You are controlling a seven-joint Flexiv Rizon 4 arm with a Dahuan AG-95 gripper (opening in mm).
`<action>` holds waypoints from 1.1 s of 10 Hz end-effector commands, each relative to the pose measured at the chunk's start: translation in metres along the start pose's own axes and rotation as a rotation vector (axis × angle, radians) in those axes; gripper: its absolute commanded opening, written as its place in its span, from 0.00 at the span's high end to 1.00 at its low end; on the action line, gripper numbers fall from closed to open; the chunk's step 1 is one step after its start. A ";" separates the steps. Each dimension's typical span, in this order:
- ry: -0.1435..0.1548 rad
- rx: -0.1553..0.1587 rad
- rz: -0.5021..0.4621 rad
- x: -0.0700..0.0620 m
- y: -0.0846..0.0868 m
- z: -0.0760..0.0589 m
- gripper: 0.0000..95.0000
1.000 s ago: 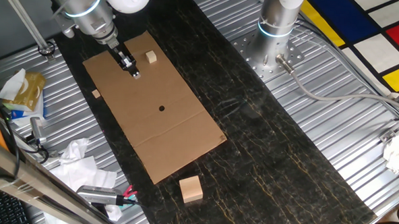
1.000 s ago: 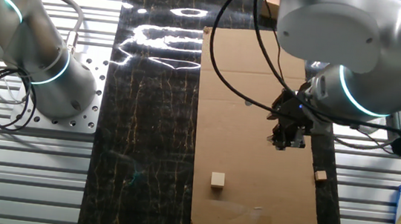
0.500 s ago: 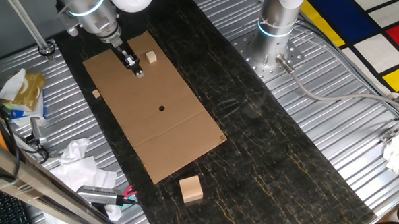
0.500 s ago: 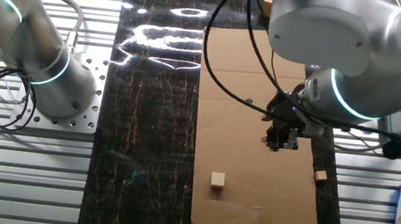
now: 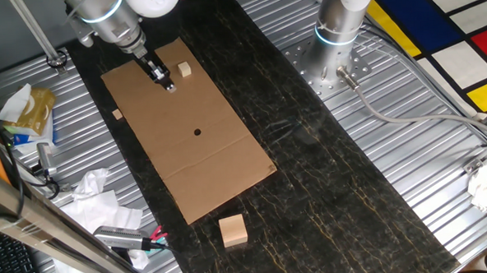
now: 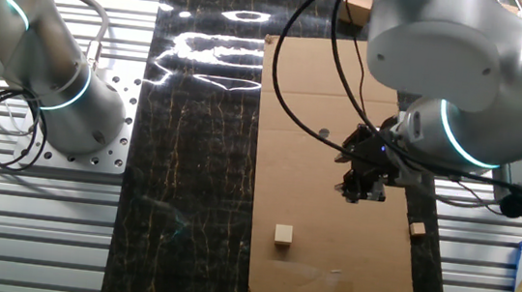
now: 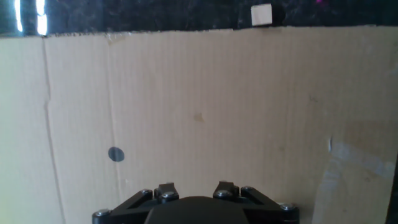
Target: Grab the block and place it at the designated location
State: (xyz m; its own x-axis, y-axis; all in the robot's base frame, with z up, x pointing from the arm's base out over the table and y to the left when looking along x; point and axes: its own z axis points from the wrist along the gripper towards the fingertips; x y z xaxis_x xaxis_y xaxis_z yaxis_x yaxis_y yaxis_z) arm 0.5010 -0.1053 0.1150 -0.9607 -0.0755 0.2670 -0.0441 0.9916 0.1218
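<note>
Block point(image 5: 184, 69) uncovered; tool point(image 5: 168, 88) fingertips indistinct.

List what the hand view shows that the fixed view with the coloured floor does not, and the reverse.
Only the hand view: the screw heads on the hand's own mount and a pale strip, perhaps tape, on the cardboard. Only the fixed view: the tiny cube on the cardboard, the fingers near it, the larger block off the sheet's end and a second arm's base. Both: the cardboard sheet, its black dot and a small block off the sheet's long side, probably the same one.
</note>
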 end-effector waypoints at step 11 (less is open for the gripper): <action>0.041 -0.022 -0.015 0.012 -0.007 0.009 0.60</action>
State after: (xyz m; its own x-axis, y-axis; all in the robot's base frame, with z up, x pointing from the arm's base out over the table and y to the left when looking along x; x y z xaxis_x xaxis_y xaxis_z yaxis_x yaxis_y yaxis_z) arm 0.4868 -0.1125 0.1088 -0.9470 -0.0952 0.3068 -0.0520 0.9879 0.1459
